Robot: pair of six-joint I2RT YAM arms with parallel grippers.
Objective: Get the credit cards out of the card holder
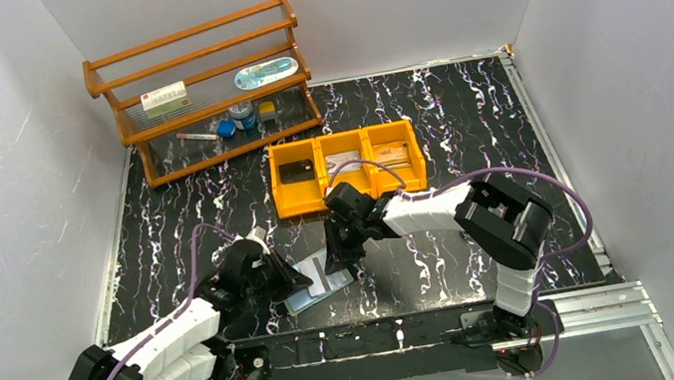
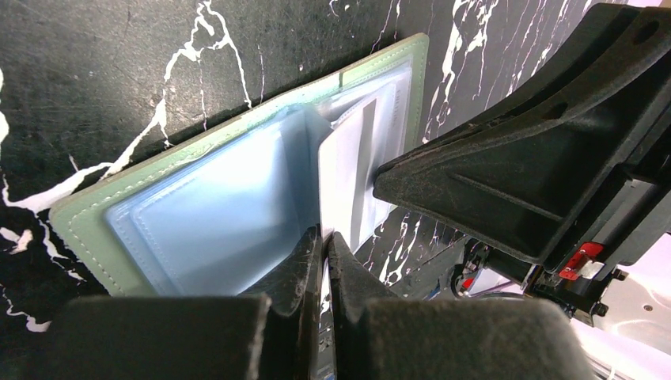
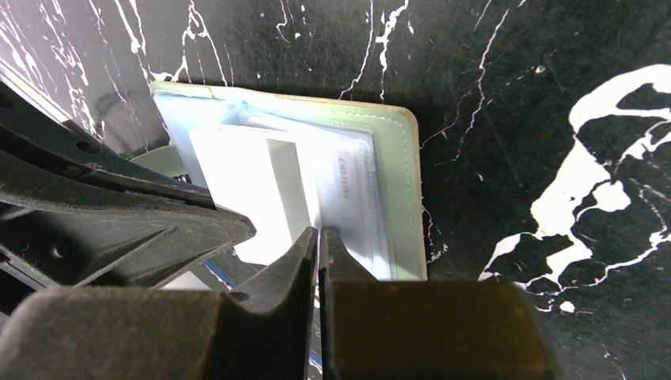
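— From above, where is the card holder (image 1: 321, 278)?
— It lies open on the desk (image 1: 464, 121), between the left pincer (image 1: 296, 277) and the right pincer (image 1: 338, 255).
— Left wrist?
— The left pincer is pinched shut at the holder's edge, on a white card.
— Right wrist?
— The right pincer nips the holder; whether a sleeve or a card is unclear.

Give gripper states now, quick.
Left gripper: jaws closed, pinching a white card in the card holder.
Right gripper: jaws closed on its near edge; sleeve or card, cannot tell.

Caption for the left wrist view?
Left gripper shut at the open card holder's edge, a white card standing up from its sleeve.
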